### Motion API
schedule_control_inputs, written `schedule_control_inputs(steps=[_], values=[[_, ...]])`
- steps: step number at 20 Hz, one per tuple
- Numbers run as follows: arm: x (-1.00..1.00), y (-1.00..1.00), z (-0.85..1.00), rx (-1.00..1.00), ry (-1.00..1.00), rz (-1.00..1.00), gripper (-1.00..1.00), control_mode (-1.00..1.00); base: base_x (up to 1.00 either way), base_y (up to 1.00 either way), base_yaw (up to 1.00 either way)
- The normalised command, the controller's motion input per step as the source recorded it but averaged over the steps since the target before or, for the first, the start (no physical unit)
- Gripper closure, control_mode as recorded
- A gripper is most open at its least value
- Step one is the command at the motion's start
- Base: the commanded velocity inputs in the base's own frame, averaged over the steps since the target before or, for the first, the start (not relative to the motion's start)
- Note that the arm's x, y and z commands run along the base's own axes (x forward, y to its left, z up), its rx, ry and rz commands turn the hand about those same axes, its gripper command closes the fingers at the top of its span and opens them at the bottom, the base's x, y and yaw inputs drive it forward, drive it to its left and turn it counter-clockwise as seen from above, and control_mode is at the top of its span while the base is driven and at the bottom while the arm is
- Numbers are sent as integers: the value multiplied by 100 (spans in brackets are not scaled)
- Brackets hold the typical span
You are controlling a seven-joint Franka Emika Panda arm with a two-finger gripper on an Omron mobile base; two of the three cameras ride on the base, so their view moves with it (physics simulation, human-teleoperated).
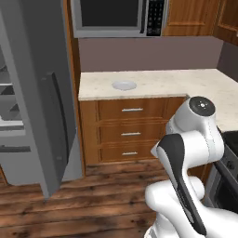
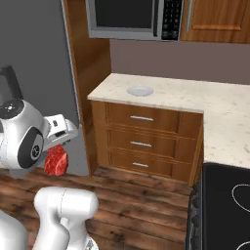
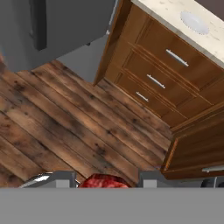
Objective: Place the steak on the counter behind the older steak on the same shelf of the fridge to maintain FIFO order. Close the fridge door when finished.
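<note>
Overlooking wooden floor (image 3: 65,127), speckled counter (image 1: 158,83)

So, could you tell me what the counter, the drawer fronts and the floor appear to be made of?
The counter looks like polished stone: beige, finely speckled. The drawer fronts look like varnished brown wood with visible grain and metal bar handles. The floor looks like dark wooden planks with seams.

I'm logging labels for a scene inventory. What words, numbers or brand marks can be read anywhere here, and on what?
None can be read.
Microwave keypad: rows of pale marks on the dark panel, too small and blurred to read.
Fridge door, drawers and plate: no text.
</note>
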Motion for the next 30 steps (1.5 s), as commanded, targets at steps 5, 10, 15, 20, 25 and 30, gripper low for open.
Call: schedule_control_inputs(steps=[5,10,15,20,25,30], values=[[0,0,0,0,0,0,100,100,-66,44,35],[0,0,0,0,0,0,100,100,-33,60,42],[0,0,0,0,0,0,100,100,-7,53,44],[0,0,0,0,0,0,100,100,0,54,45],[0,0,0,0,0,0,100,100,2,49,34],[0,0,0,0,0,0,100,100,35,53,15]])
